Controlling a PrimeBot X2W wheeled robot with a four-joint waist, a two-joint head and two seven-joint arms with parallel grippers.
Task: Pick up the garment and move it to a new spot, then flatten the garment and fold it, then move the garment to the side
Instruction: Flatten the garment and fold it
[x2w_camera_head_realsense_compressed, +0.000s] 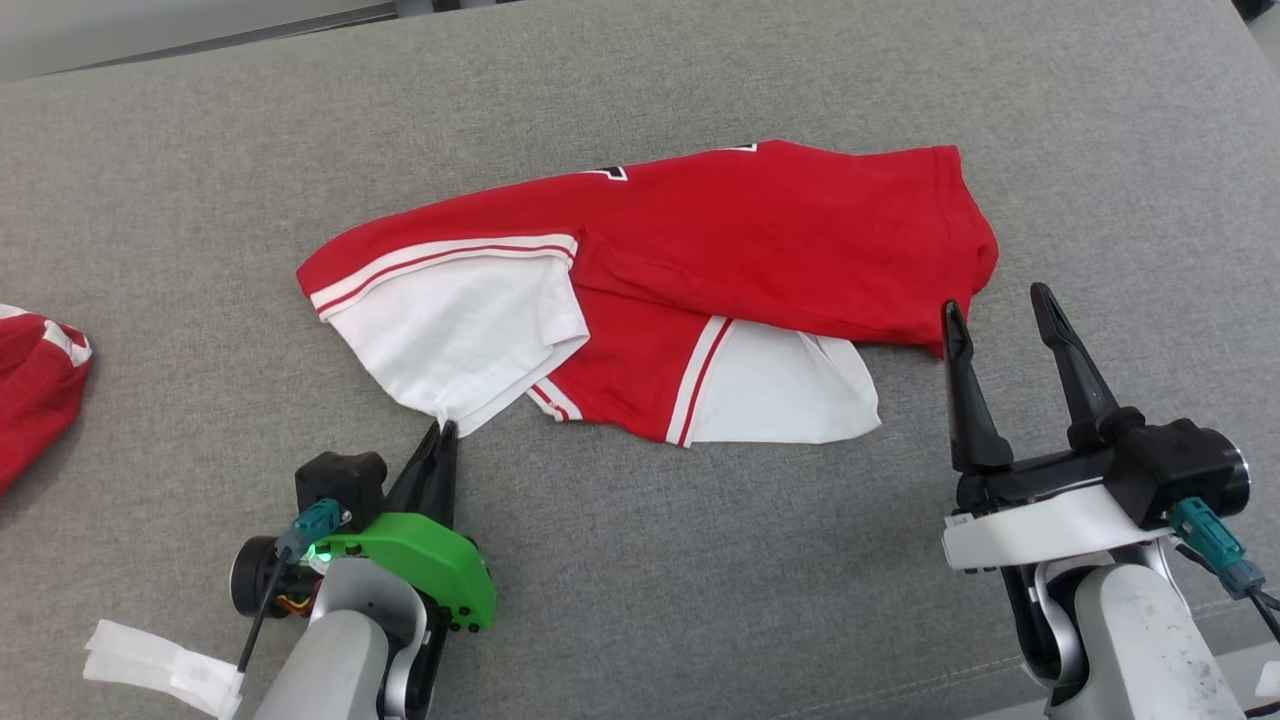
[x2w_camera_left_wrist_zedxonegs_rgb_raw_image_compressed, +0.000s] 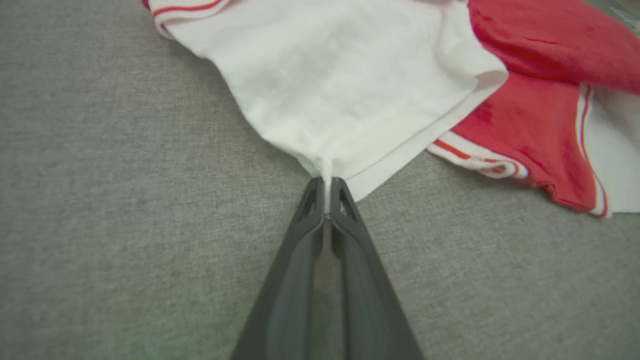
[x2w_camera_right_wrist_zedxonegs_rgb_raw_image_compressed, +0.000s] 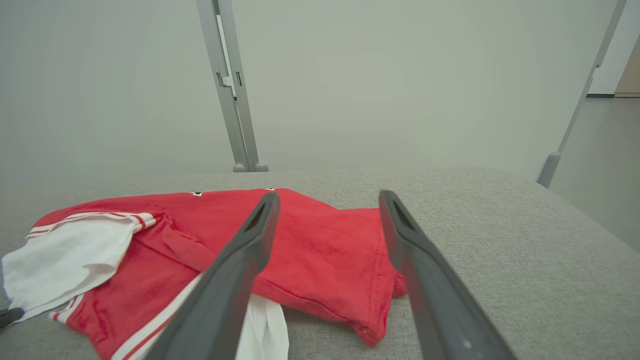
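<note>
My left fingers (x2w_camera_left_wrist_zedxonegs_rgb_raw_image_compressed: 300, 235) clench just the tip of the shirt (x2w_camera_head_realsense_compressed: 760, 230) at its white sleeve (x2w_camera_left_wrist_zedxonegs_rgb_raw_image_compressed: 340, 75), right fingers (x2w_camera_head_realsense_compressed: 968, 400) spread, empty; I expect a tug slips that thin pinch.

You face a broad surface (x2w_camera_head_realsense_compressed: 640, 620) covered in grey woven fabric, its far edge softly rounded. Behind it stands a plain, pale wall (x2w_camera_right_wrist_zedxonegs_rgb_raw_image_compressed: 400, 75) in even light. A grey metal post (x2w_camera_right_wrist_zedxonegs_rgb_raw_image_compressed: 232, 100) rises against the wall. At your right a second leg (x2w_camera_right_wrist_zedxonegs_rgb_raw_image_compressed: 550, 167) slants up from grey floor (x2w_camera_right_wrist_zedxonegs_rgb_raw_image_compressed: 605, 190).
</note>
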